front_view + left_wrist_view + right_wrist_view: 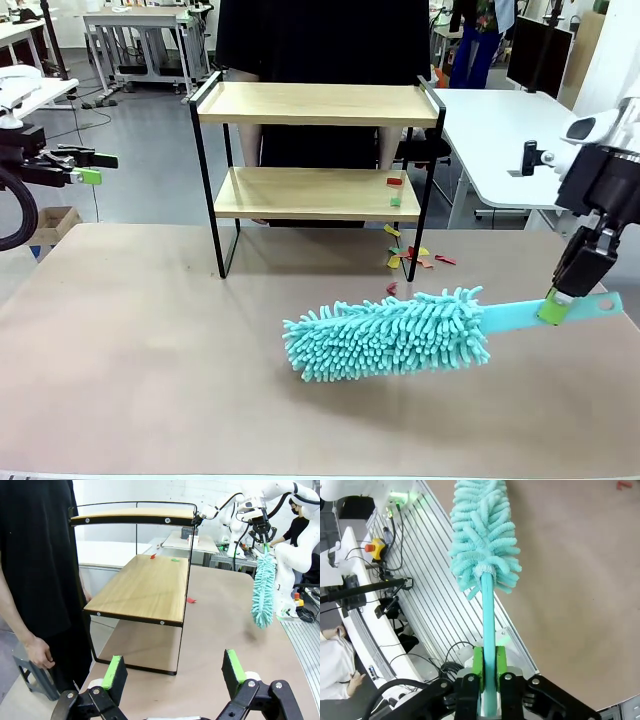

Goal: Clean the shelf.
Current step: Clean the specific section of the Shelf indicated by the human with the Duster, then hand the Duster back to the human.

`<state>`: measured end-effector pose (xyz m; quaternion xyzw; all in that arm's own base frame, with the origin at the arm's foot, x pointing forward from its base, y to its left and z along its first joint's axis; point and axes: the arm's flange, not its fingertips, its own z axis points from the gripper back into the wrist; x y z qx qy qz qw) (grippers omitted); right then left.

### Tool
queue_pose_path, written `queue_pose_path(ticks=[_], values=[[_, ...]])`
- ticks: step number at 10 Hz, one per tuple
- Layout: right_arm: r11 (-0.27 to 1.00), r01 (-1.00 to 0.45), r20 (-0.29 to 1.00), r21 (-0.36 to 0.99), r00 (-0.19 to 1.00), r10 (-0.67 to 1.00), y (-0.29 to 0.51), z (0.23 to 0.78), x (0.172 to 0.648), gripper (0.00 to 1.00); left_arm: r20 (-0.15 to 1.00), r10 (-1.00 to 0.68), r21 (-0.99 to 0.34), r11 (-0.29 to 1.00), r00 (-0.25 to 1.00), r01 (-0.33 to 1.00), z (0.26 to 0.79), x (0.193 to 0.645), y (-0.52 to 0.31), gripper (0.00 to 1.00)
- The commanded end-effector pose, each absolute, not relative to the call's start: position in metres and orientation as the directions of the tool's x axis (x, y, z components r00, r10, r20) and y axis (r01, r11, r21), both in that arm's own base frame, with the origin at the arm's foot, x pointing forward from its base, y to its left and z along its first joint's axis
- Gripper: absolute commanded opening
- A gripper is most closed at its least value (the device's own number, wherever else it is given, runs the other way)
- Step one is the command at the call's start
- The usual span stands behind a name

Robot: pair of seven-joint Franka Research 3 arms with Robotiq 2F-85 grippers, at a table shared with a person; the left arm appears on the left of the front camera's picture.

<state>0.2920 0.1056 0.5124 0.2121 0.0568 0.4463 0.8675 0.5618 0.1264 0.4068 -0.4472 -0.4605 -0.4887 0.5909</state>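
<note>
I have my right gripper (pixel 553 306) pinched tight on the flat turquoise plastic handle of the fluffy turquoise microfibre duster (pixel 390 334), near the handle's middle, so the long shaggy head reaches out ahead of my fingers toward the middle of the brown table (pixel 140 360); held that way, I judge, the head can go in between the boards while my wrist stays outside the frame. The two-tier shelf of light wooden boards in a thin black metal frame (pixel 318 150) stands at the far side of the table, well apart from the duster head. Small red and green scraps (pixel 393 190) lie on the right end of its lower board, and more red, yellow and green scraps (pixel 408 256) are scattered on the table just beside its right legs. My left gripper (pixel 173 674) hangs spread wide and empty, off to the shelf's left. A person in black (pixel 37 555) stands close behind the shelf, one hand (pixel 39 653) hanging low; the raised end rails and upright legs could catch the head on a sideways sweep.
</note>
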Motion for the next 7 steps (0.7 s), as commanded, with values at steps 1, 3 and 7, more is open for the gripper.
queue_pose_path(ticks=[1,3,7], values=[[0.521,-0.748,0.086,0.412,0.601,0.795,0.1096,0.5186,0.2913,0.13,0.982,-0.166,-0.070,0.123,0.090,0.990,0.4095,0.5608,0.1257,1.00],[0.521,-0.748,0.086,0.412,0.601,0.795,0.1096,0.5186,0.2913,0.13,0.982,-0.166,-0.070,0.123,0.090,0.990,0.4095,0.5608,0.1257,1.00],[0.521,-0.748,0.086,0.412,0.601,0.795,0.1096,0.5186,0.2913,0.13,0.982,-0.166,-0.070,0.123,0.090,0.990,0.4095,0.5608,0.1257,1.00]])
